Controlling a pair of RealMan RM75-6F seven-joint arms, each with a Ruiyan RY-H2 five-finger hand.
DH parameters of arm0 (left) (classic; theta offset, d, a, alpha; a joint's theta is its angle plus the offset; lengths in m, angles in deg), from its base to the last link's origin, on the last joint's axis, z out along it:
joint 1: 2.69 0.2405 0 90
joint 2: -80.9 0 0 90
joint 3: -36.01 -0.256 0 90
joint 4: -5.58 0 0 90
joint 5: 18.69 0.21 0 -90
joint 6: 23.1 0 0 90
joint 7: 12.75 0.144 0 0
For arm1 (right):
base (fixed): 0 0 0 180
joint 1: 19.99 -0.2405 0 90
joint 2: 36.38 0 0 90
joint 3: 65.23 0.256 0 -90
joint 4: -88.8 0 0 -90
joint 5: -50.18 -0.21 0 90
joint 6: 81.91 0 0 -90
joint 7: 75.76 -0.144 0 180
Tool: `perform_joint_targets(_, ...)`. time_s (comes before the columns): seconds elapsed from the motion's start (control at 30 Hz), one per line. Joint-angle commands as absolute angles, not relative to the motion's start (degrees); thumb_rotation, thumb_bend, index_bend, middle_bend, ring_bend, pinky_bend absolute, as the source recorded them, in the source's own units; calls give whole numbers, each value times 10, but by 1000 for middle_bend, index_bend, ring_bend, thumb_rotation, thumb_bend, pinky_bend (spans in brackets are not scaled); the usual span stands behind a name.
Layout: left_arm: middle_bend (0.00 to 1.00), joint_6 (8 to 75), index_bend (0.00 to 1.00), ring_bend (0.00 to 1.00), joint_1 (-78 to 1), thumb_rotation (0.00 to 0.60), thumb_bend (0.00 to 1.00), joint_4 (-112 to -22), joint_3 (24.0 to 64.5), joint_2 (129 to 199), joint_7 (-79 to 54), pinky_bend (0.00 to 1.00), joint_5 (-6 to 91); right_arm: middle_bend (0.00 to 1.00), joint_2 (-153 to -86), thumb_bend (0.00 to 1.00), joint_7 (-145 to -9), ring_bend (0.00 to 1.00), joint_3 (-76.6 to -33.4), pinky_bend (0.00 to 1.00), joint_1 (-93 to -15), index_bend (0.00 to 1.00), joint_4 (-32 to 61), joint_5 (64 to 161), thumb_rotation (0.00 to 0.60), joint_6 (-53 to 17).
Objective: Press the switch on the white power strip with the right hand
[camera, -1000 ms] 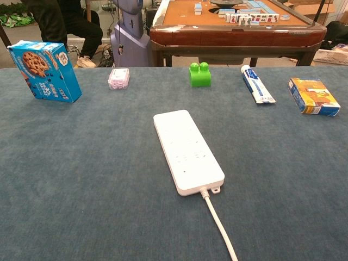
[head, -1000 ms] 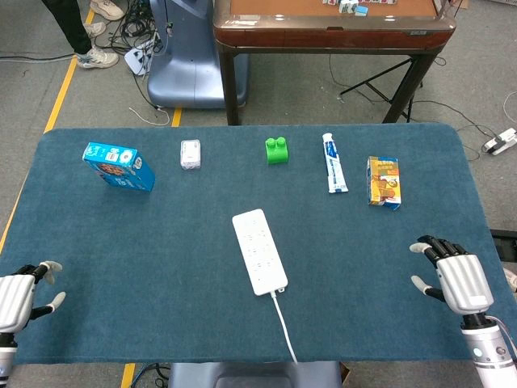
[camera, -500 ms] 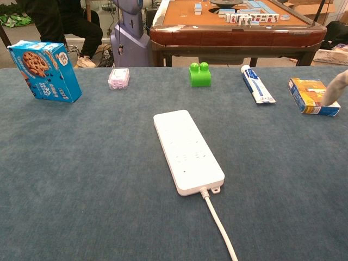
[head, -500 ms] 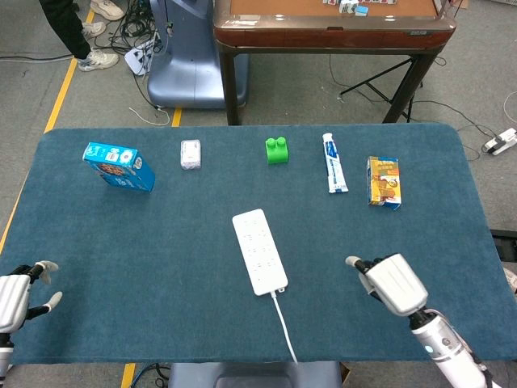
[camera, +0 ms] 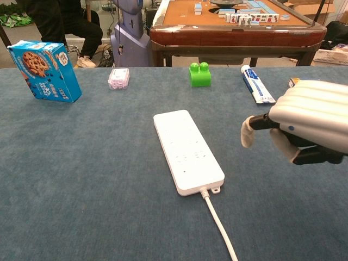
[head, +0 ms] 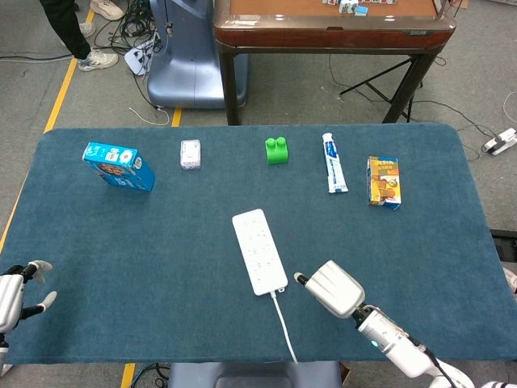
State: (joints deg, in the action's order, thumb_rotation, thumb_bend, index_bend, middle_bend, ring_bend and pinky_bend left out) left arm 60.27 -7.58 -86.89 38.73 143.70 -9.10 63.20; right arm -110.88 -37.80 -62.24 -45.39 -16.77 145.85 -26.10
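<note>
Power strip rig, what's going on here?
The right hand is beside the white power strip, near its cord end, not touching it yet; one fingertip points toward the strip. The switch is not pressed. The left hand rests at the table's near left edge, holding nothing.

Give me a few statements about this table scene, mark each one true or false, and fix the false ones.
1. The right hand is touching the white power strip. False: it is beside the strip's cable end, apart from it.
2. The green block lies between the small white packet and the toothpaste tube. True.
3. The left hand holds the blue cookie box. False: it holds nothing at the near left table edge.
4. The strip's cable runs toward the near table edge. True.
</note>
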Motion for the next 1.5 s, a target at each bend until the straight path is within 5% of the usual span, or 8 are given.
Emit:
perform_joint_targets(0.03, 544, 601, 483, 448, -76, 600, 238, -870, 388, 1435, -92, 627, 629, 1000, -1131, 977, -343, 1000, -615, 1000, -470, 369, -165, 1430, 600, -286)
perform_joint_targets(0.8, 545, 579, 484, 449, -78, 600, 238, -859, 397, 1431, -106, 627, 597, 1000, -1219, 991, -239, 1000, -601, 1000, -547, 369, -125, 1270, 600, -331)
perform_joint_targets(1.5, 544, 570, 486, 450, -78, 600, 238, -850, 403, 1427, -126, 627, 582, 1000, -1256, 991, -240, 1000, -622, 1000, -595, 369, -93, 1222, 600, -320)
